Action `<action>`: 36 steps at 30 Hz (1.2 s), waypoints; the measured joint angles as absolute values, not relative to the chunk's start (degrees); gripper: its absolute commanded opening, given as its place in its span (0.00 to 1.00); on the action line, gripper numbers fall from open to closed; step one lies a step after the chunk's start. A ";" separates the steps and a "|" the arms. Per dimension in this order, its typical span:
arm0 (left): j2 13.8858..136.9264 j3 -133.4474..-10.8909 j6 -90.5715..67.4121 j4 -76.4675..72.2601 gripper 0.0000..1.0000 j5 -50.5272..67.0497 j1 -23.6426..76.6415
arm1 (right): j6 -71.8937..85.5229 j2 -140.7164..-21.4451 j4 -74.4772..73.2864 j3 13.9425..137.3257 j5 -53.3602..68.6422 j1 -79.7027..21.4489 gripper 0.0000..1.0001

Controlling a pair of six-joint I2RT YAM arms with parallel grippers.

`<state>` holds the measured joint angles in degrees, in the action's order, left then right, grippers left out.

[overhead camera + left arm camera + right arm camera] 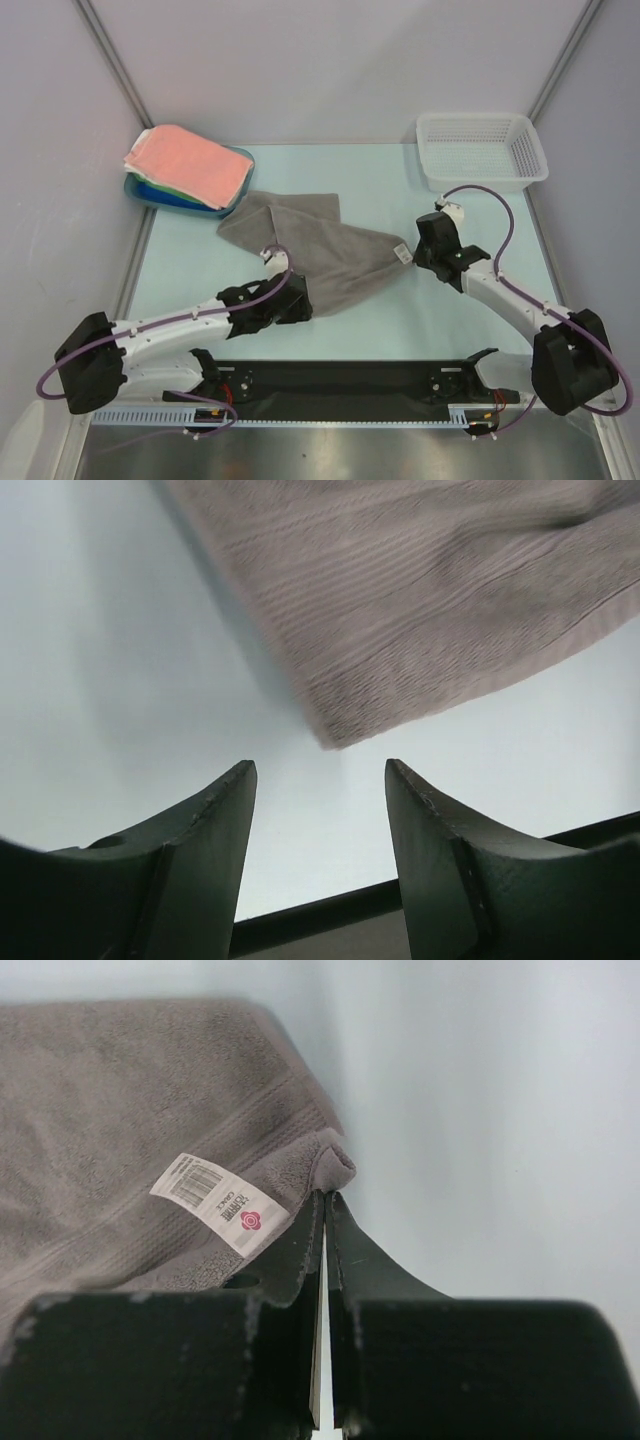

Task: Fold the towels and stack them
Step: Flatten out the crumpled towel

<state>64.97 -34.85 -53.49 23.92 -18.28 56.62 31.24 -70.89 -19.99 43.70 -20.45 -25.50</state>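
Overhead, the grey towel (315, 245) lies rumpled and unfolded mid-table (400, 175), a likely sign that it is being spread flat for its first fold. The finished stack (190, 160), salmon pink on top, sits on the blue tray (150, 192) at the far left, and the white basket (480, 150) stands at the far right. The left arm stretches low across the table, its left pincer (297, 300) at the towel's near corner. The right arm angles inward, its right pincer (420, 250) at the tagged corner.

From the left wrist, the left pincer (320, 770) gapes with 2 fingers well apart and nothing between them. The towel (430, 600) corner lies just beyond the tips.

From the right wrist, the right pincer (325, 1200) is closed to a hairline and nips the towel (120, 1100) corner beside the white tag (215, 1203), probably to pull it taut.
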 measured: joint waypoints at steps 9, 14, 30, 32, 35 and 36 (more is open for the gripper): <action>67.44 -32.03 -57.65 20.45 0.58 -18.83 59.35 | 31.29 -77.87 -14.63 43.33 -18.74 -22.44 0.00; 71.00 -31.81 -58.00 16.75 0.58 -18.90 59.59 | 31.33 -81.38 -12.23 43.42 -18.22 -22.02 0.00; 80.23 -33.26 -57.95 6.87 0.36 -19.79 59.72 | 31.48 -83.42 -9.06 43.42 -17.50 -21.74 0.00; 80.20 -33.21 -58.00 7.07 0.29 -19.55 59.81 | 31.48 -83.42 -9.04 43.42 -17.52 -21.67 0.00; 79.57 -32.97 -58.13 8.05 0.19 -19.03 60.23 | 31.48 -83.35 -9.13 43.42 -17.47 -21.63 0.00; 78.81 -32.73 -58.13 8.56 0.17 -18.81 60.34 | 31.48 -83.18 -9.21 43.42 -17.39 -21.63 0.00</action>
<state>78.81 -32.73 -58.13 8.56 -18.81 60.34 31.48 -83.18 -9.21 43.42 -17.39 -21.63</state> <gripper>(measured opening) 0.210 0.010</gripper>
